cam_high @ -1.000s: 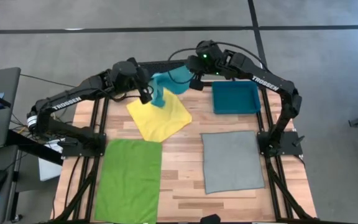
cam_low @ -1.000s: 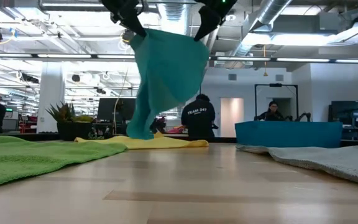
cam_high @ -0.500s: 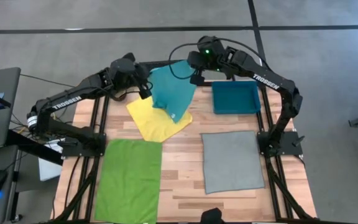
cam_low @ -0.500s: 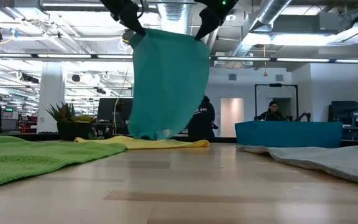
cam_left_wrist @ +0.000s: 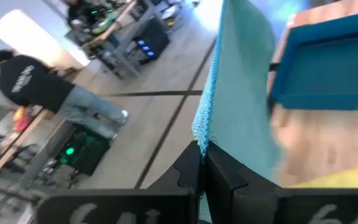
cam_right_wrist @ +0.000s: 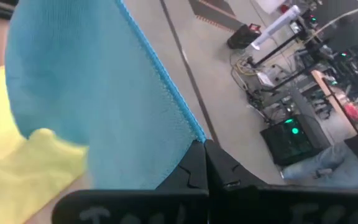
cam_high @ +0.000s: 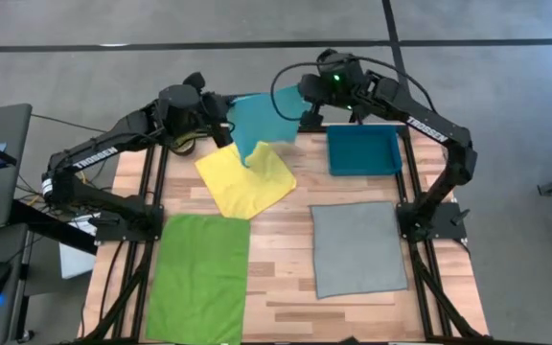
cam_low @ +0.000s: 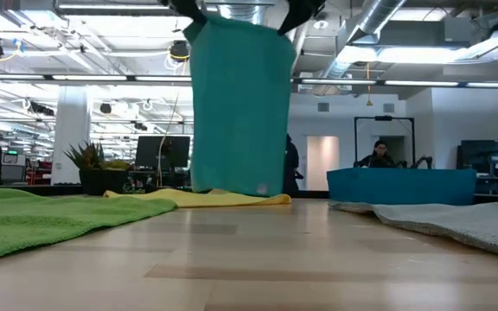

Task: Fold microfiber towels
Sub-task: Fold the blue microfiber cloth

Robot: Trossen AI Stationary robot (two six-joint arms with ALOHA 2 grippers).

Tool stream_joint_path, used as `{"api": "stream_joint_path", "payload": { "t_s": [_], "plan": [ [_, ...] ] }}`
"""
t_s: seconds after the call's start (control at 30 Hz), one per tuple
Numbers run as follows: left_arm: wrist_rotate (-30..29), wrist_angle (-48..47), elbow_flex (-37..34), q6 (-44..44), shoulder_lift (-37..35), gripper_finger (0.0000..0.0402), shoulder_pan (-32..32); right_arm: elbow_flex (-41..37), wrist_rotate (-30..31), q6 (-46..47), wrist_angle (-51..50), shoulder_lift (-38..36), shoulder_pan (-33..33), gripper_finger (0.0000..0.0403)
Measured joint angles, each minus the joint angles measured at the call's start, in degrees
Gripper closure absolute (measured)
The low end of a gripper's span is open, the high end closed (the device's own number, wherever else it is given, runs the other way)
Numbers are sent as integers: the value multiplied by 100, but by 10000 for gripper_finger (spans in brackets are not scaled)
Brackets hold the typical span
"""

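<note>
Both the left gripper (cam_high: 220, 103) and right gripper (cam_high: 307, 107), clamped on the turquoise towel (cam_high: 257, 123), suspend it over the table's (cam_high: 286, 249) far edge; next, lay it flat.

Two black jointed arms are seen, the left arm (cam_high: 103, 158) and right arm (cam_high: 429, 129) each lettered "TROSSEN" in white. Black cables are looped at the wrists, and a green light glows on the right one.

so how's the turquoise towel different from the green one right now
The turquoise towel hangs upright in the air, pinched at its two top corners by the left gripper and right gripper, both shut on it; the green towel lies flat on the table, untouched. The turquoise one is at the table's far edge, its lower edge above the yellow towel; the green one is at the near left. Both are plain soft cloths, unfolded.
</note>
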Motion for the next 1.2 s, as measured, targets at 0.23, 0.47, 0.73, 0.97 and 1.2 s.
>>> {"api": "stream_joint_path", "payload": {
  "t_s": [0.23, 0.47, 0.73, 0.97, 1.2],
  "plan": [
    [33, -977, 155, -189, 3, 401, -677, 0, 4, 110, -923, -106, 457, 401],
    [-147, -897, 155, -380, 17, 401, -608, 0, -11, 111, -763, -106, 325, 401],
    [103, -802, 155, -128, 121, 401, 290, -2, -284, 3, -164, 121, -153, 401],
    [326, 201, 153, 625, 308, 401, 934, -14, -201, -333, 532, 372, -485, 401],
    [502, -94, 706, 641, 328, 401, 989, -2, -196, -339, 696, 278, -442, 401]
  ]
}}
